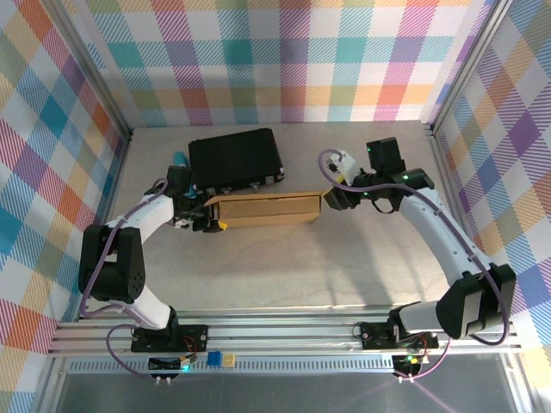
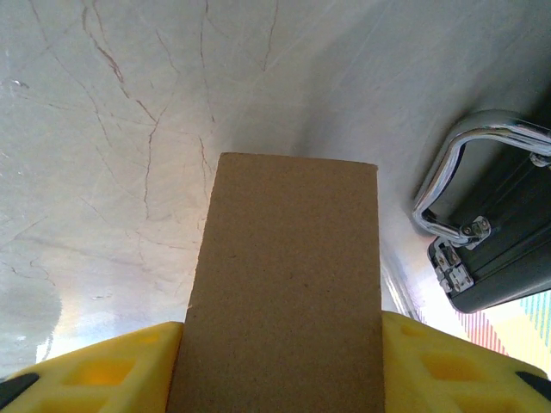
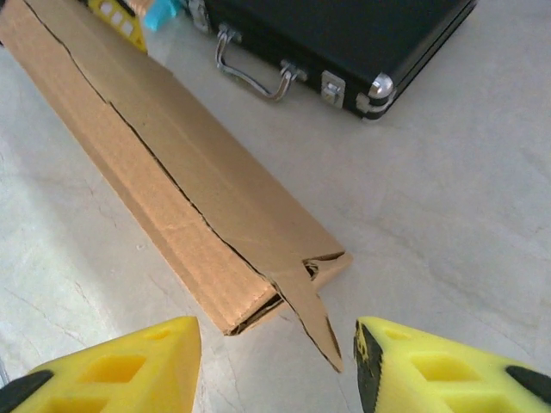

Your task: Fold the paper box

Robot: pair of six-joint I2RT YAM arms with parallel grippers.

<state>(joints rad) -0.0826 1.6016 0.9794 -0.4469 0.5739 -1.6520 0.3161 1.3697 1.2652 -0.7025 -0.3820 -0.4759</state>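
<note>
Status of fold: mostly complete, end closure outstanding.

1. The paper box (image 1: 267, 208) is held up off the table (image 1: 301, 267), just on the near side of the black latched case (image 1: 234, 159) and parallel to its handle edge. It is formed into a long, shallow closed sleeve. The top panel is down and its seam runs the full length.
2. At the box end past the case's right corner, a pointed tab (image 3: 312, 323) juts out untucked and the end gapes slightly. I judge this the remaining work.
3. My right gripper (image 3: 274, 331) stands wide at that tab, holding nothing.
4. My left gripper (image 2: 280, 344) is clamped on the cardboard flap (image 2: 284, 275) at the opposite end, near the case's left corner. Whether that end is tucked, I cannot tell.
</note>
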